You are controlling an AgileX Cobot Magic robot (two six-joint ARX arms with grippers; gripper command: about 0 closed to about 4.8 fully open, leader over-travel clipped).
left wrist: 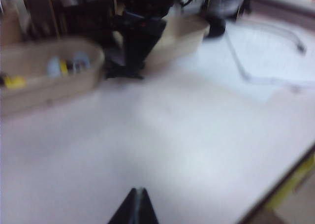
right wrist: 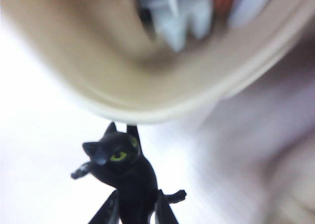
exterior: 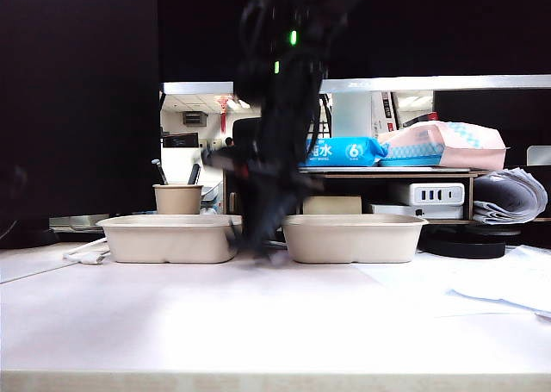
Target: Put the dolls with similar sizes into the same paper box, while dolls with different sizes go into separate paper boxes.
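Observation:
My right gripper [right wrist: 138, 192] is shut on the tiny black doll [right wrist: 123, 170], a cat-faced figure with green eyes and thin limbs. It hangs just outside the rim of a beige paper box [right wrist: 147, 113]. Inside that box lies a blurred white-grey doll [right wrist: 177, 17] with orange beside it. In the exterior view the right gripper [exterior: 258, 241] is low between the left paper box [exterior: 168, 237] and the right paper box [exterior: 353, 237]. The left wrist view shows small yellow and pale dolls [left wrist: 69, 65] in one box [left wrist: 49, 88]. My left gripper [left wrist: 137, 192] is shut and empty above the bare table.
A small beige cup [exterior: 177, 199] with utensils stands behind the left box. A shelf behind holds a blue wipes pack [exterior: 344, 151], a pink pack [exterior: 448, 146] and a power strip [exterior: 426, 194]. Papers [exterior: 482, 280] lie at the right. The table's edge [left wrist: 285, 179] runs nearby.

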